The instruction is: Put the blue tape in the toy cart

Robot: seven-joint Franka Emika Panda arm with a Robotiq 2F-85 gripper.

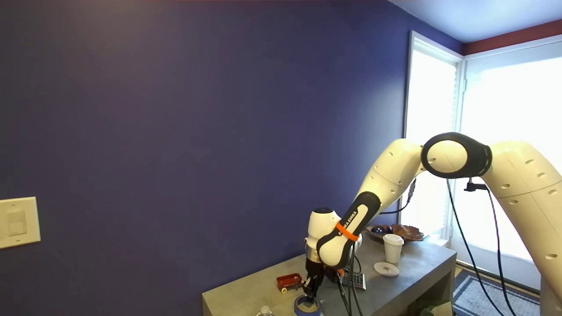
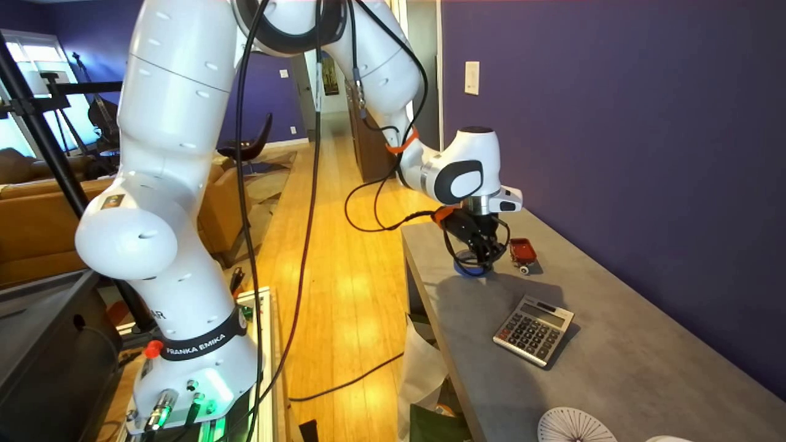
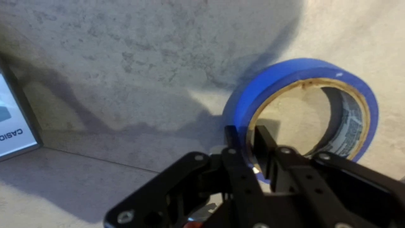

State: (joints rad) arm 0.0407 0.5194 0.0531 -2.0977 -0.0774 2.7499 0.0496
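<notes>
The blue tape (image 3: pixel 303 68) is a roll lying flat on the grey table; it also shows in both exterior views (image 1: pixel 307 312) (image 2: pixel 465 271). My gripper (image 3: pixel 246 128) points down at it, also seen in both exterior views (image 1: pixel 311 293) (image 2: pixel 486 263). Its fingers stand close together on either side of the tape's wall, one outside and one within the hole. A thin strip shows beside the inner finger; I cannot tell whether the fingers press on the tape. The red toy cart (image 1: pixel 289 281) (image 2: pixel 523 252) stands upright beside the gripper, on the wall side.
A calculator (image 2: pixel 533 331) lies near the tape; its corner shows in the wrist view (image 3: pixel 15 126). A white disc (image 1: pixel 386 269), white cup (image 1: pixel 393 250) and wooden bowl (image 1: pixel 410 232) are further along. A clear bottle top (image 1: pixel 265 311) shows near the tape. Cables hang from my arm.
</notes>
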